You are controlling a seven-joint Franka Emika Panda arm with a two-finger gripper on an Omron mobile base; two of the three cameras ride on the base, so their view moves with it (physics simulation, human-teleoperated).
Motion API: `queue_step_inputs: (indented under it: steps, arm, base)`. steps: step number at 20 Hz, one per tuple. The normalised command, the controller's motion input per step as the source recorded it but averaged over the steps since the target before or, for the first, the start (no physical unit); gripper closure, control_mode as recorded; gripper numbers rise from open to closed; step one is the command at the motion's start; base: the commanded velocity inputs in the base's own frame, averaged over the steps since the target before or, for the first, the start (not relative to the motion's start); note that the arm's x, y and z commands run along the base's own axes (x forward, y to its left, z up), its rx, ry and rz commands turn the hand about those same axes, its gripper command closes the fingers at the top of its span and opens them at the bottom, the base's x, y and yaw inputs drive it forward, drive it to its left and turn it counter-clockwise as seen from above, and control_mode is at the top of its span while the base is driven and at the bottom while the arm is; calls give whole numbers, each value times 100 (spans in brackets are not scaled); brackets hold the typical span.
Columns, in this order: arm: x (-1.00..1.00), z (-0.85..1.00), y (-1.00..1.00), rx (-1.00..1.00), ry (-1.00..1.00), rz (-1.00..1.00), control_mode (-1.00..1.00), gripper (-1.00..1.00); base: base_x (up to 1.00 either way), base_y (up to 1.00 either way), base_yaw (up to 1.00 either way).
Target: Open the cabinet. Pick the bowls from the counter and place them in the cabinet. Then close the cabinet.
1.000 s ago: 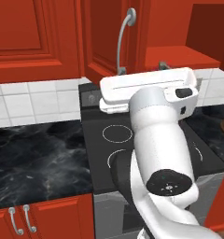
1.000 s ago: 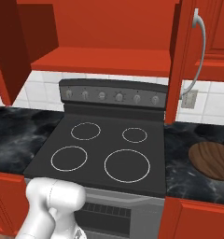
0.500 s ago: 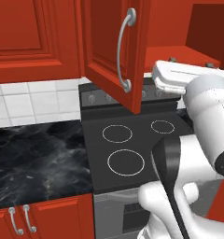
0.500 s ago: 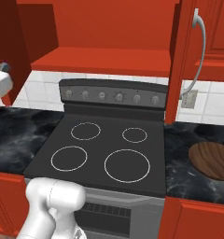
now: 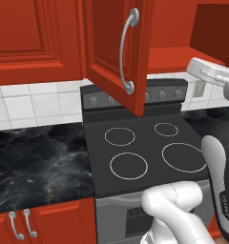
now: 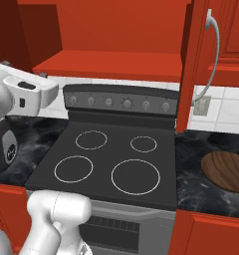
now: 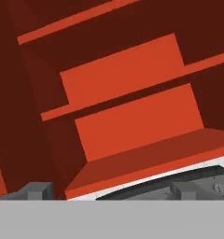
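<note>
The white arm with dark joints (image 5: 216,176) is being swung away from the middle of the left base view toward 3 o'clock, so that the matte black stovetop with white rings (image 5: 140,152) is being uncovered. The open red panelled cabinet door with its long curved silver handle (image 5: 127,52) is being exposed at 12 o'clock. In the right base view the white hand (image 6: 22,94) is being brought in at 9 o'clock.
</note>
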Motion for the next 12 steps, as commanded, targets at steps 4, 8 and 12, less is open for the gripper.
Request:
queue_step_inputs:
  steps: [4, 8, 12]
  arm:
    - [39, -27, -1, 8, 19, 34, -100, -100]
    - [42, -13, 0, 6, 17, 33, -100, -100]
    - [38, -3, 5, 5, 11, 35, -100, -100]
  base:
    - [0, 0, 0]
    - [0, 0, 0]
    - [0, 0, 0]
